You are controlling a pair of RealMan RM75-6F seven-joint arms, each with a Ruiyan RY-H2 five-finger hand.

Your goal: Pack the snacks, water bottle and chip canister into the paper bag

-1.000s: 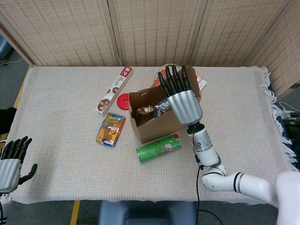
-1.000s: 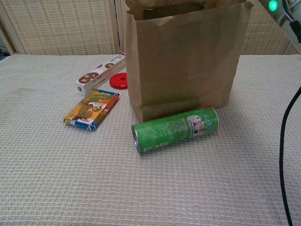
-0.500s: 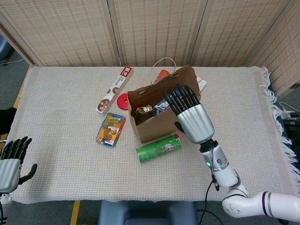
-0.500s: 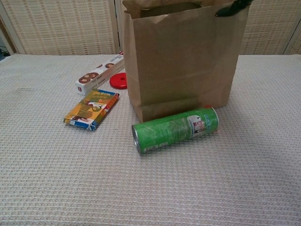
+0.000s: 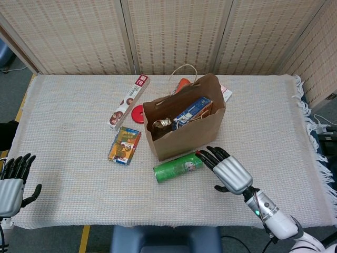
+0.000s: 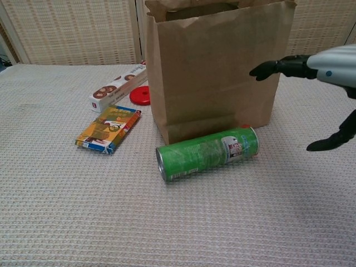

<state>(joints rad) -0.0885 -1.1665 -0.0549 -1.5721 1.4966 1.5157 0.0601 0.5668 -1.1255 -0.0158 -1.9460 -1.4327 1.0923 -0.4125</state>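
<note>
The right hand (image 5: 229, 174) has been drawn back from above the paper bag (image 5: 184, 139) and lowered toward the near side of the table (image 5: 68, 105). A second ago it was raised over the bag's open top; it is now seen low, just right of the bag's front corner, palm down, with its dark fingers (image 6: 275, 68) spread apart and nothing held. In the chest view the fingers are pointed toward the bag's right wall, above the red-capped end of the green chip canister (image 6: 207, 153).

The canister is left lying on its side on the table, against the foot of the bag, unmoved. The bag is kept upright, and a blue snack box (image 5: 190, 110) and a foil-wrapped snack (image 5: 162, 124) can be seen inside it. An orange snack pack (image 5: 125, 145), a long cookie box (image 5: 129, 101) and a red lid (image 5: 138, 114) are left on the cloth to the left of the bag, as before.

The left hand (image 5: 11, 182) is held at the near left table edge, fingers released and apart, unchanged.
</note>
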